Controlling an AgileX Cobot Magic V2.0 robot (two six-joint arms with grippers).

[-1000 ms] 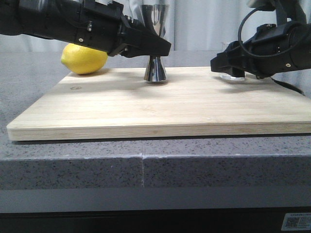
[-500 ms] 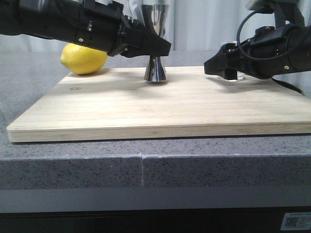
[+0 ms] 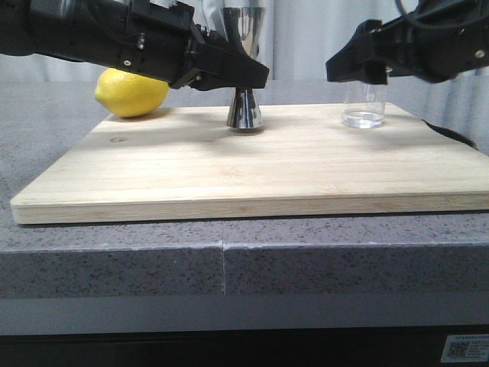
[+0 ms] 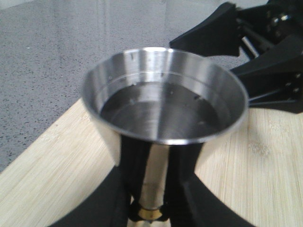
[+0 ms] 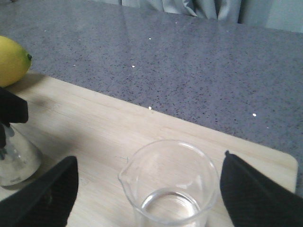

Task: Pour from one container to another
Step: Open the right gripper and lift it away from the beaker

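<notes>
The steel jigger (image 3: 244,113) stands upright on the wooden board (image 3: 252,168), left of centre. My left gripper (image 3: 256,76) is shut on its narrow waist. In the left wrist view the jigger's upper cup (image 4: 163,101) holds clear liquid, and the black fingers (image 4: 130,165) press either side of the stem above the gold band (image 4: 150,213). The clear glass cup (image 3: 363,108) stands alone on the board at the right, a little liquid at its bottom. My right gripper (image 3: 344,67) hangs open above it. In the right wrist view the cup (image 5: 170,189) sits between the wide-apart fingers (image 5: 49,196), touching neither.
A yellow lemon (image 3: 131,92) lies at the board's back left corner, behind my left arm. The board rests on a grey speckled counter (image 3: 229,267). A black cable runs past the board's right edge (image 3: 451,134).
My right gripper has risen from low around the glass cup to above it. The cup stays on the board. The left gripper and jigger have not moved.
</notes>
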